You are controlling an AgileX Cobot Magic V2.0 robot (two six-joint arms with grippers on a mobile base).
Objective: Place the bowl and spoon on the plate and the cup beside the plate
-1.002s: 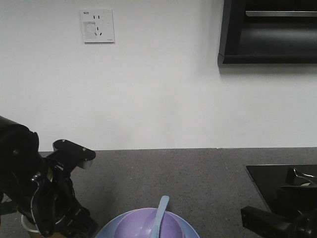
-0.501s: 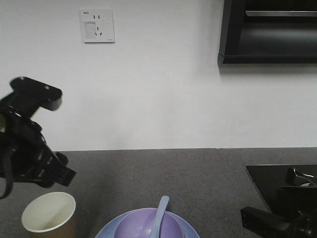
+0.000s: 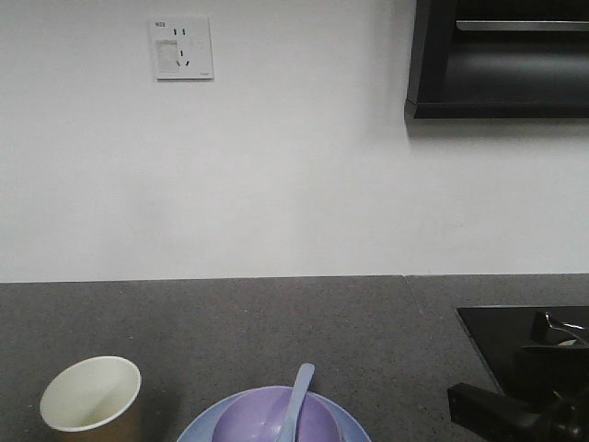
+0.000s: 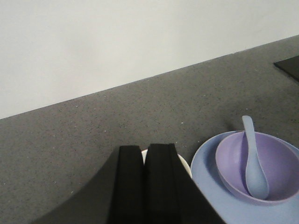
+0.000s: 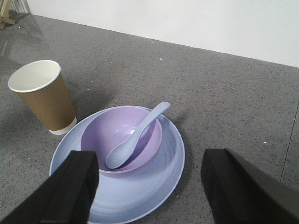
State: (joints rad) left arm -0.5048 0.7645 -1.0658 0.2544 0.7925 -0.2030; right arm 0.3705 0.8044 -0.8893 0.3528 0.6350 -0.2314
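The lavender bowl (image 5: 100, 133) sits on the pale blue plate (image 5: 163, 163), and the pale blue spoon (image 5: 135, 135) lies in the bowl with its handle over the rim. Left of the plate the brown paper cup (image 5: 42, 95) stands upright and empty. My right gripper (image 5: 149, 186) is open, hovering over the plate's near edge with nothing between its fingers. My left gripper (image 4: 145, 156) is shut on nothing, above the cup, whose white rim (image 4: 185, 164) peeks from behind the fingers. The front view shows the cup (image 3: 90, 396), bowl (image 3: 258, 419), spoon (image 3: 297, 396) and plate (image 3: 191, 429).
Everything rests on a dark grey speckled counter (image 3: 276, 322) against a white wall. A black glossy panel (image 3: 515, 327) lies at the right, with part of my right arm (image 3: 502, 412) over it. A dark cabinet (image 3: 502, 60) hangs at the upper right.
My left arm, down around the cup a second ago, rose and left the front view. The cup stays standing beside the plate. The right arm has not moved.
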